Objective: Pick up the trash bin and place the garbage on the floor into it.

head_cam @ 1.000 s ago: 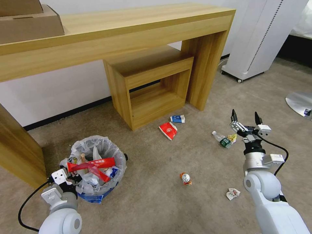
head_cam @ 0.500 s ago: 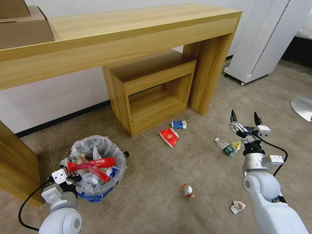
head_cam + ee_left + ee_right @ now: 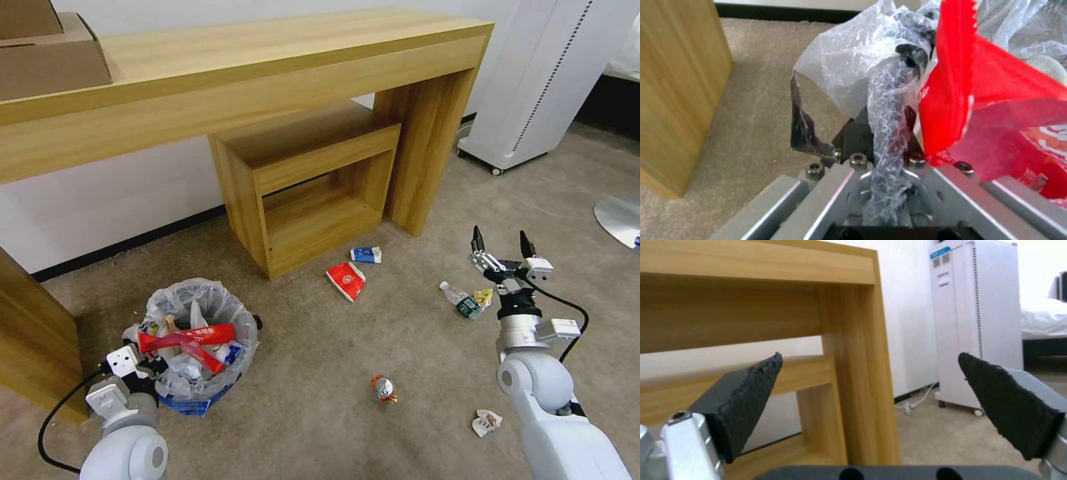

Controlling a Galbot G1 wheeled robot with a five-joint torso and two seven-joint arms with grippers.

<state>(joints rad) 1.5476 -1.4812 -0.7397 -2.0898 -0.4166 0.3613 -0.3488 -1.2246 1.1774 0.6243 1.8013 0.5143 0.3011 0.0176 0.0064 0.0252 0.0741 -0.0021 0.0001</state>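
Lower left: small round plastic-lined trash bin [image 3: 199,347], rim pinched in the left gripper [image 3: 882,146]. Right of centre: right gripper [image 3: 503,248] spread wide, empty, above the clear plastic bottle [image 3: 457,299] on beige carpet [image 3: 320,407]. Mid-collection, seemingly; next, probably lowering onto the bottle.

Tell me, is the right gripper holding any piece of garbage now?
No, the right gripper is open and empty, raised above the carpet, with the clear bottle lying on the floor beside it.

Left gripper [image 3: 152,368] fingertips hidden in the bin [image 3: 200,320] liner, bin's blue base mostly covered, cardboard boxes [image 3: 47,47] cut off far left, labels on carton [image 3: 366,255] unreadable
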